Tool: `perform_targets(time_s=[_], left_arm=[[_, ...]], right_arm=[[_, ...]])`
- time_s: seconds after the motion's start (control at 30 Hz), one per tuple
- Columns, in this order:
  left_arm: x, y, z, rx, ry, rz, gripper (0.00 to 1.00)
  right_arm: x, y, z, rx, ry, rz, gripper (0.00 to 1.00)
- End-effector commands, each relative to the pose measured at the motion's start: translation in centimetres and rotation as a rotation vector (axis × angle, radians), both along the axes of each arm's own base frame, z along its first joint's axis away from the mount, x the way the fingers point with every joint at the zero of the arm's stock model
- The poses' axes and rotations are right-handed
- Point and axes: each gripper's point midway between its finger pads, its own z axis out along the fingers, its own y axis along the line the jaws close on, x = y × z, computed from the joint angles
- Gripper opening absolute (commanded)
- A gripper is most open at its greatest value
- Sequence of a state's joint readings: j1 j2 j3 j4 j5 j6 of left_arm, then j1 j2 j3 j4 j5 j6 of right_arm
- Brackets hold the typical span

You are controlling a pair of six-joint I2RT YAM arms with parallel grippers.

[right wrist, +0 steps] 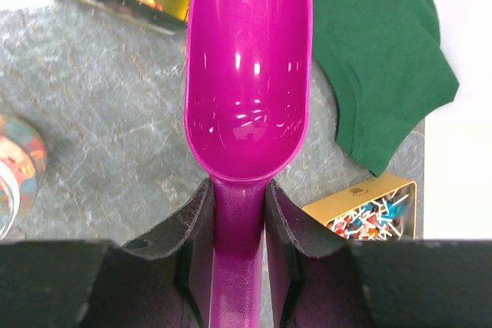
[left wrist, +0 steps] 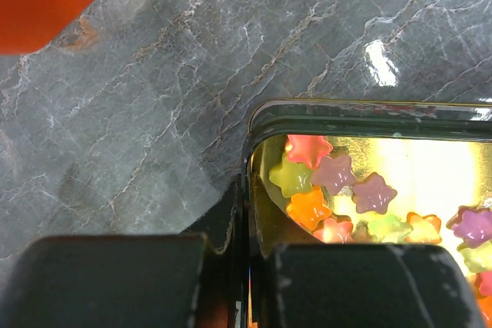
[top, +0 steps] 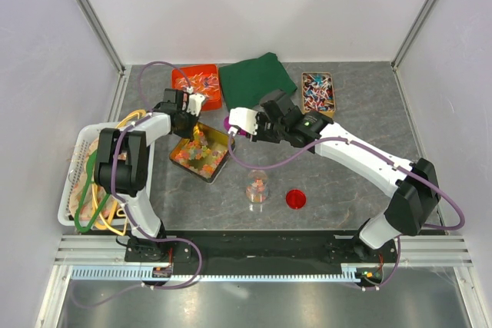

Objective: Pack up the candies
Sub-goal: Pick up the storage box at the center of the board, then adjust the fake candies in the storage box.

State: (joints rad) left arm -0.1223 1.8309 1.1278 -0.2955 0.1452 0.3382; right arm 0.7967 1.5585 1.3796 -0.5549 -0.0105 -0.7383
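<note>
The candies (top: 196, 149) are small star-shaped gummies in orange, yellow, pink and green, lying in a gold tin (top: 217, 167). In the left wrist view the candies (left wrist: 338, 190) fill the tin's corner behind its dark rim (left wrist: 369, 108). My left gripper (top: 187, 120) (left wrist: 247, 220) is shut on the tin's side wall, one finger outside and one inside. My right gripper (top: 255, 125) (right wrist: 238, 213) is shut on the handle of a magenta scoop (top: 231, 124) (right wrist: 247, 74). The scoop's bowl is empty and hangs just right of the tin. A clear jar (top: 257, 187) holds a few candies.
A red lid (top: 296, 199) lies right of the jar. At the back are an orange tray (top: 198, 82), a green cloth (top: 257, 76) (right wrist: 384, 59) and a gold box of small lollipops (top: 317, 91) (right wrist: 373, 213). A white basket (top: 71, 182) of cables stands at the left.
</note>
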Motion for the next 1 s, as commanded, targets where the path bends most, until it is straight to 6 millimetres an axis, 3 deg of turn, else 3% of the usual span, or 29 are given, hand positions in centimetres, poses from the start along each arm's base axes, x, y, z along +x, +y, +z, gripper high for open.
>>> perform_targets(time_s=[0.0, 0.03, 0.1, 0.27, 0.43, 0.6, 0.73, 0.8, 0.97], left_arm=[[-0.2, -0.1, -0.6, 0.024, 0.030, -0.033, 0.02], [0.1, -0.3, 0.0, 0.017, 0.020, -0.034, 0.02], [0.4, -1.0, 1.2, -0.021, 0.008, -0.035, 0.02], [1.9, -3.1, 6.3, -0.141, -0.114, -0.032, 0.02], [2.9, -4.8, 9.3, -0.241, -0.211, 0.009, 0.02], [2.9, -5.2, 9.7, -0.269, -0.230, 0.071, 0.02], [2.8, -4.4, 9.6, -0.207, -0.259, 0.140, 0.02], [2.8, -3.8, 9.9, -0.162, -0.301, 0.168, 0.02], [2.9, -2.6, 10.1, -0.113, -0.346, 0.223, 0.02]], right_arm=[[-0.1, 0.2, 3.4, -0.017, -0.071, 0.027, 0.00], [-0.4, 1.0, 3.9, -0.039, -0.093, 0.050, 0.00], [-0.4, 0.4, 3.8, -0.131, -0.136, 0.026, 0.00], [-1.6, 1.9, 4.0, -0.296, -0.218, 0.089, 0.00], [-1.4, 3.4, 3.6, -0.429, -0.266, 0.116, 0.00], [-0.4, 3.9, 3.2, -0.570, -0.315, 0.106, 0.00], [0.9, 4.2, 1.8, -0.722, -0.376, 0.094, 0.00], [1.6, 4.6, 2.5, -0.750, -0.414, 0.069, 0.00], [2.8, 5.6, 2.0, -0.842, -0.465, 0.067, 0.00]])
